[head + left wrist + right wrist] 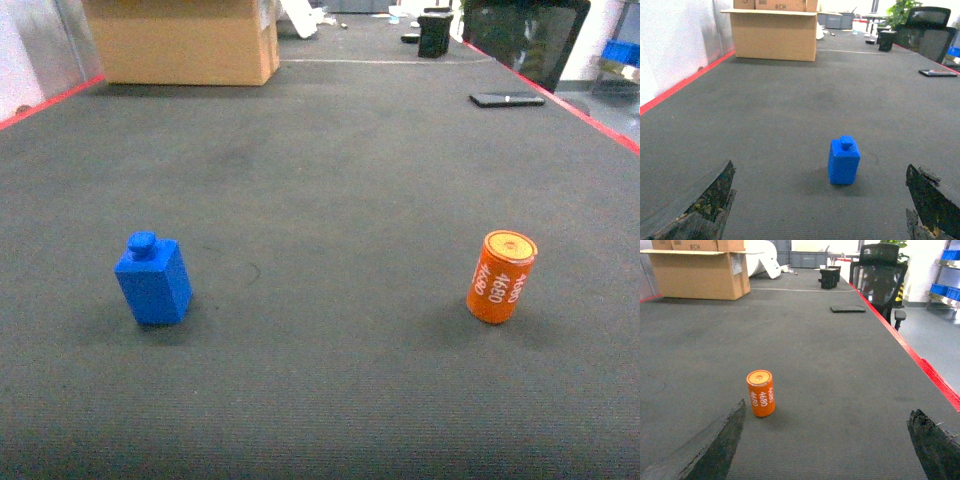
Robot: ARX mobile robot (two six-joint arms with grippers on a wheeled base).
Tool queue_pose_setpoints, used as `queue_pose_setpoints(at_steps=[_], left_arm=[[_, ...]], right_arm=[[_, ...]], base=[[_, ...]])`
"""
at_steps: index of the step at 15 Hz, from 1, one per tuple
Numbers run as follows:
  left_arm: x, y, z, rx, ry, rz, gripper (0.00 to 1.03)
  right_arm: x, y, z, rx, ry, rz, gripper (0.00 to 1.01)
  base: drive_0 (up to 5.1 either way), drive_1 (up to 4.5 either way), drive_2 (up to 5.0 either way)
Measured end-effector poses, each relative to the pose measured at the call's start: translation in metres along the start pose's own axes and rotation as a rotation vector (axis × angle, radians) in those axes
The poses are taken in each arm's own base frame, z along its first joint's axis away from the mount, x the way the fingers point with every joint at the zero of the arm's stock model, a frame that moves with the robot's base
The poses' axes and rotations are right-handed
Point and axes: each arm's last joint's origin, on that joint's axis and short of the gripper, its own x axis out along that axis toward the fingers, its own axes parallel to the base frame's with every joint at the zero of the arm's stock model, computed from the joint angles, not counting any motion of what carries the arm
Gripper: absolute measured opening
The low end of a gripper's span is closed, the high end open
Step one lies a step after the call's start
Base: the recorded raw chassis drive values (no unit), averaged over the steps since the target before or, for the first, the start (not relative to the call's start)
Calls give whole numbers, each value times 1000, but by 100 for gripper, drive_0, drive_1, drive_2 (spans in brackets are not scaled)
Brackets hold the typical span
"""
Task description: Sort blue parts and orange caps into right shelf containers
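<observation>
Both pairs of fingers stand spread wide with nothing between them. At the bottom of the left wrist view the left gripper (820,210) shows a worn dark finger (705,205) in each corner, and the blue part (843,161) stands upright on the dark grey table (790,100) just ahead of the gap, slightly right of its middle. Likewise the right gripper (827,450) frames the orange can (760,393), an upright cylinder printed "4680", which sits ahead of the left finger (720,445).

From the head view the two pieces stand well apart, blue on the left, orange on the right. Farther back lie a flat black device (507,98) near the red right edge, a cardboard box (185,40) at far left and a small black box (435,35) beyond. Blue shelf containers (945,290) show dimly at far right, off the table.
</observation>
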Motion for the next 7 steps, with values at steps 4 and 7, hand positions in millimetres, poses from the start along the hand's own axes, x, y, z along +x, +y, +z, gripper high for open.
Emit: queue_pose_setpoints(at_steps=[4, 7], left_arm=[[0, 0, 0, 0, 0, 0, 98], [0, 0, 0, 0, 0, 0, 98]], right_arm=[[0, 0, 0, 0, 0, 0, 98], [0, 0, 0, 0, 0, 0, 98]], base=[[0, 0, 0], [0, 0, 0]])
